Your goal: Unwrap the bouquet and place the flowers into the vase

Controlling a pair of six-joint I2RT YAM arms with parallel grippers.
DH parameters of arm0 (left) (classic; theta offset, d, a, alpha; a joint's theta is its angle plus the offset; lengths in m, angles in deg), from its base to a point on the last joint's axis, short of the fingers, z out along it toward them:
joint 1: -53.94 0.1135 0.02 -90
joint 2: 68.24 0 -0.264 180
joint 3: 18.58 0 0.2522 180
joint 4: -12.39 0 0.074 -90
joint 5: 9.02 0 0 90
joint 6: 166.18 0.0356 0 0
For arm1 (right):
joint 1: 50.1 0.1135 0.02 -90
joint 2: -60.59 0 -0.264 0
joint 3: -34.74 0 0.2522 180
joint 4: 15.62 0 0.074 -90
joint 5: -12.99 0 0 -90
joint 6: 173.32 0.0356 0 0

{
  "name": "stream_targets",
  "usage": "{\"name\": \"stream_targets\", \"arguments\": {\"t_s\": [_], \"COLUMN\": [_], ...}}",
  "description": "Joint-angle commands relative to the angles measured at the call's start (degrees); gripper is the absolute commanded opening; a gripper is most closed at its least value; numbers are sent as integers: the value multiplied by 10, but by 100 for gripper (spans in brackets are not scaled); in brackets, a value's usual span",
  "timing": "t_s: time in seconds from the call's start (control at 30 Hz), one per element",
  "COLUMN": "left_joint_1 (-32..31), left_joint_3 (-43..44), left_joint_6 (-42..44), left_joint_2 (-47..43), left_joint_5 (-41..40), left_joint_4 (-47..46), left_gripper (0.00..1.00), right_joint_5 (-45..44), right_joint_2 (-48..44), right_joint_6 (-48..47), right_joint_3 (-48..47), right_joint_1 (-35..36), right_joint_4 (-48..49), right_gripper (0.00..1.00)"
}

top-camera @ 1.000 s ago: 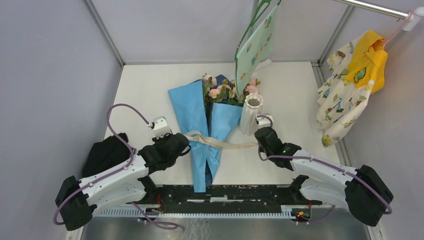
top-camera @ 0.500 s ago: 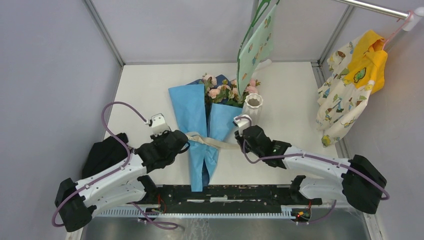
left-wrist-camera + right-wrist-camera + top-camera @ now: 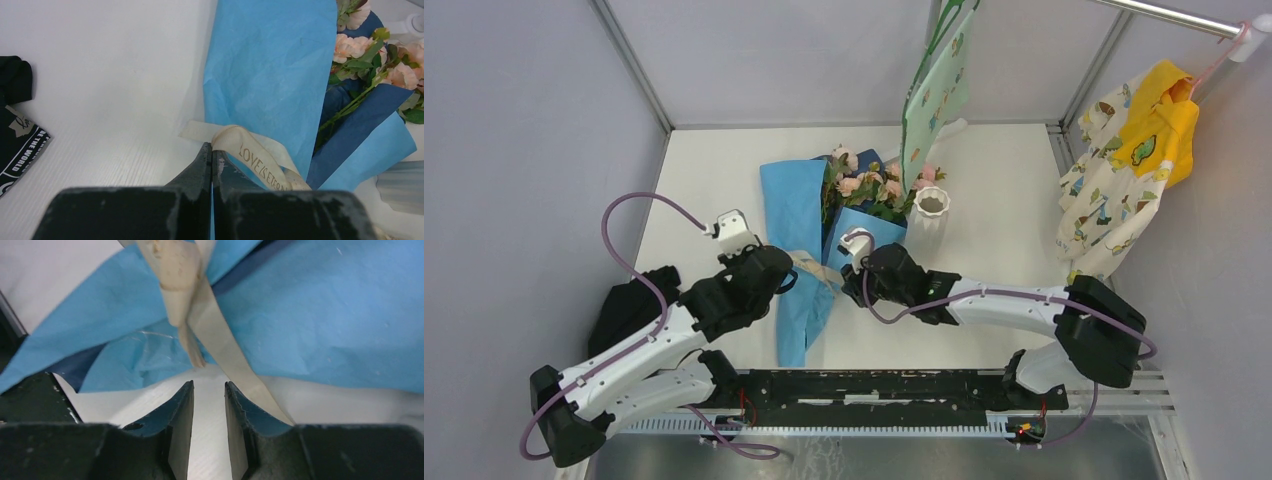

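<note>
The cream ribbon [image 3: 260,161] carries printed brown capitals, "LOVE IS ETERN", running along the loop that rises just right of the tips of the left fingers [image 3: 200,167], where the ribbon is caught. The rest of the word is lost where the ribbon passes behind the fingers.

Far to the left of those fingers, on the tabletop [image 3: 110,75], a black cloth [image 3: 12,82] bears a white printed band reading "BE THE WORLD". A small pale tag above that band holds a scrawled script too small to read.
</note>
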Motion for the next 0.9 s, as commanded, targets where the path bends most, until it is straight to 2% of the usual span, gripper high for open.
{"name": "stream_targets", "arguments": {"t_s": [0.0,0.27,0.53,0.87], "left_joint_1": [1,2,2,1], "left_joint_3": [0,-3,-10,-11], "left_joint_6": [12,17,18,26], "left_joint_2": [2,0,-4,-10], "left_joint_5": [-17,-18,-15,-14], "left_joint_4": [-17,-22,-26,-33], "left_gripper": [2,2,2,2], "right_joint_5": [56,84,47,4], "right_joint_2": [41,100,132,93], "right_joint_6": [-5,8,-7,-11], "right_joint_3": [-54,-82,-106,-68], "right_joint_1": [16,24,24,24], "right_joint_4": [54,76,64,37], "right_gripper": [35,34,32,32]}}
